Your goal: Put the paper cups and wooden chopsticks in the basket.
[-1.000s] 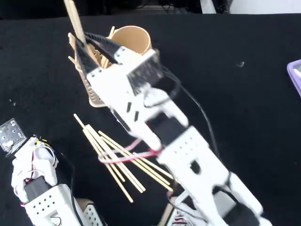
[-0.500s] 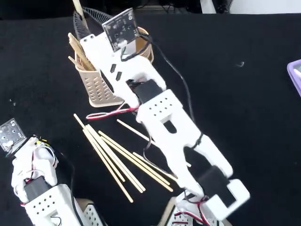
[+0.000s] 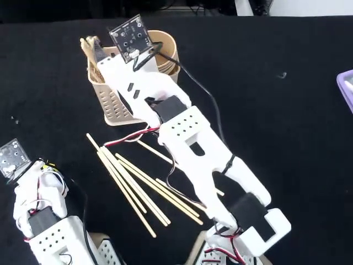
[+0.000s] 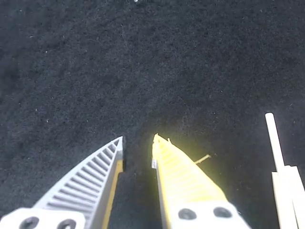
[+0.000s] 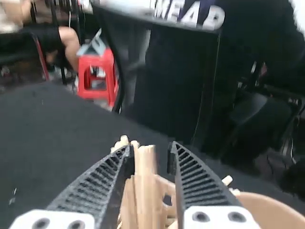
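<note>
A beige slotted basket (image 3: 113,102) stands at the back left of the black table and holds several wooden chopsticks (image 3: 88,45). A brown paper cup (image 3: 164,48) sits inside it, and its rim (image 5: 259,210) appears in the right wrist view. My right gripper (image 3: 98,55) hangs over the basket's mouth. It (image 5: 147,149) is open, with the chopstick tops (image 5: 143,167) between its fingers. More loose chopsticks (image 3: 138,185) lie fanned on the table in front of the basket. My left gripper (image 4: 138,140) rests low at the front left, open over bare cloth, with several chopsticks off to its right.
The right arm (image 3: 193,143) stretches diagonally across the middle of the table above part of the loose chopsticks. A purple object (image 3: 346,88) pokes in at the right edge. Chairs and a red stool (image 5: 97,71) stand in the room beyond the table.
The right arm swung over the basket and came down. The chopstick that stuck up high in its gripper now stands in the basket among the others. The left arm has not moved.
</note>
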